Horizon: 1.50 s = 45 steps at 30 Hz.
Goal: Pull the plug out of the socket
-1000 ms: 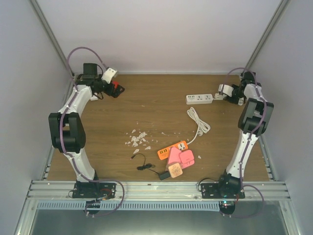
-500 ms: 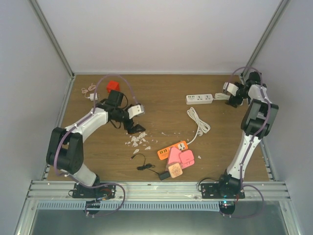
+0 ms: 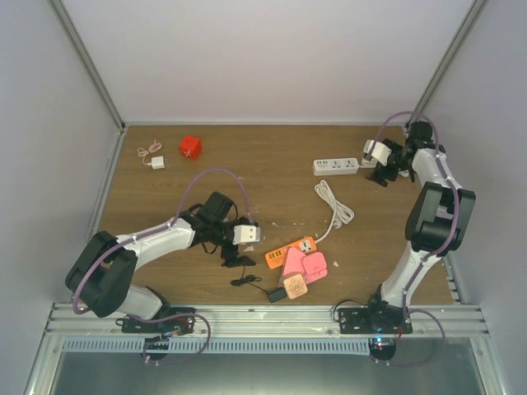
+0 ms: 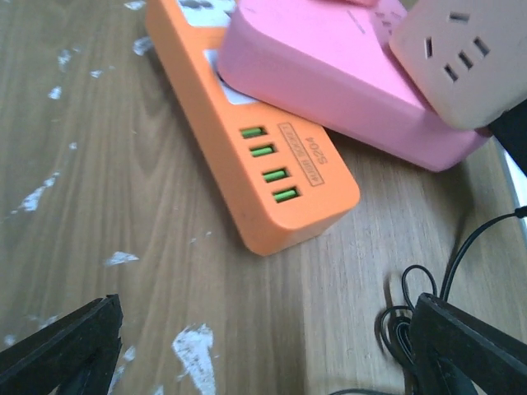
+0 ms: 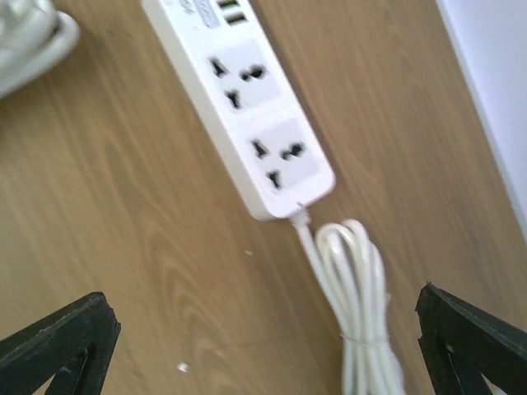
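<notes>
Left wrist view: left gripper (image 4: 262, 358) hung open, empty, just beside the orange strip (image 4: 247, 140); right gripper (image 5: 263, 346), well apart from it, was open too.

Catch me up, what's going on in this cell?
Nothing is held. The left gripper hangs open just short of the orange plastic power strip, with a pink block-shaped adapter sitting on it. The right gripper is open above the cord end of the white plastic power strip. A white plug is off already.
</notes>
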### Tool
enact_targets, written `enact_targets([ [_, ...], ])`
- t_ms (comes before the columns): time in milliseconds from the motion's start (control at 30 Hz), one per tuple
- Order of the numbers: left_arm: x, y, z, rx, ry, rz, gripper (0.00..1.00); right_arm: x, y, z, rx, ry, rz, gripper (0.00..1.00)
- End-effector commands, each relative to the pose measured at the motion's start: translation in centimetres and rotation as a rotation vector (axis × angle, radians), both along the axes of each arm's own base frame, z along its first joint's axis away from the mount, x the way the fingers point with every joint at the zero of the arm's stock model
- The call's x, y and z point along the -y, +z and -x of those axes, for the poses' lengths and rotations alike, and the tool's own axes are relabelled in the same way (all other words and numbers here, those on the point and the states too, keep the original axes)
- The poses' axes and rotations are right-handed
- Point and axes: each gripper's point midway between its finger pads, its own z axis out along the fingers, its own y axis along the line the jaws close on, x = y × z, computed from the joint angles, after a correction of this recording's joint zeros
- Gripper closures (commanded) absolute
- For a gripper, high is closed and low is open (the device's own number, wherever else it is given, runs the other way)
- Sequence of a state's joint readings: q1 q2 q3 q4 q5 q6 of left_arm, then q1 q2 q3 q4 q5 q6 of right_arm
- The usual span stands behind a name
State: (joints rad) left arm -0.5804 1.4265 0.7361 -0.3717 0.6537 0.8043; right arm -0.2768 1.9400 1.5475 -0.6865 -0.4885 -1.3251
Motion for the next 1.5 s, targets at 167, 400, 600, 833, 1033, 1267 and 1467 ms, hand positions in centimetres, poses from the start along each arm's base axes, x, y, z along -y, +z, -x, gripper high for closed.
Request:
enact_targets([
  [167,2.3,-2.0,1.1,0.144,0.002,-0.06,0.05,-3.6,0.6,3.2,-0.008,0.011,-0.081,0.0],
  [400,3.9,-3.1,1.1,0.134,0.03,-0.08,0.06,-4.0,0.0,4.5,-0.044,0.01,-0.088,0.0],
  [600,5.7,-3.4,0.2,0.176,0.067,-0.086,0.09,-4.0,0.3,4.9,-0.046,0.003,-0.086,0.0],
  [833,7.5,-3.6,-0.3,0.192,0.089,-0.099,0.11,-3.9,0.3,4.8,-0.047,0.007,-0.078,0.0],
  [1033,7.8,-3.8,-1.7,0.21,0.133,-0.132,0.18,-3.9,0.2,4.5,-0.043,0.019,-0.074,0.0],
  [1267,6.2,-2.9,-3.9,0.217,0.149,-0.121,0.31,-4.1,0.1,4.8,-0.047,0.037,-0.081,0.0],
  [1467,5.3,-2.2,-5.4,0.231,0.08,-0.098,0.52,-4.5,0.0,5.4,-0.055,0.044,-0.094,0.0],
])
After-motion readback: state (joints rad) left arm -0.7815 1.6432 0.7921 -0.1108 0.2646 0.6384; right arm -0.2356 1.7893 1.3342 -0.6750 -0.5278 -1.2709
